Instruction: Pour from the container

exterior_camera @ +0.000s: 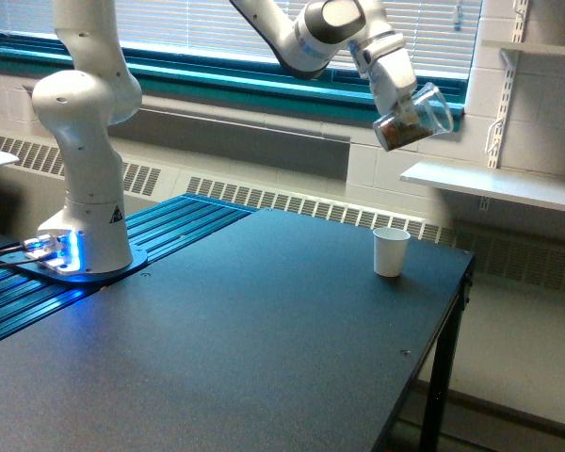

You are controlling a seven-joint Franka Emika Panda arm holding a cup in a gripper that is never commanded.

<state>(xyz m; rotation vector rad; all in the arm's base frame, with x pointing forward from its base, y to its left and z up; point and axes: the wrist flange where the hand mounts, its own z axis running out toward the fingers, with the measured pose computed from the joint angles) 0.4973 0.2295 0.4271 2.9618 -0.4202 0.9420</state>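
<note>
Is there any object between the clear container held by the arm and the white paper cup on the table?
Nothing visible does. The container hangs tilted in the gripper, high above the white paper cup. Only open air lies between them, and the table near the cup is bare.

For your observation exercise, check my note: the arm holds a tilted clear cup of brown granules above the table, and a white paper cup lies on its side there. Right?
Not quite. In the exterior view the white paper cup stands upright on the table. The rest holds: the clear cup is tilted, held above it.
</note>
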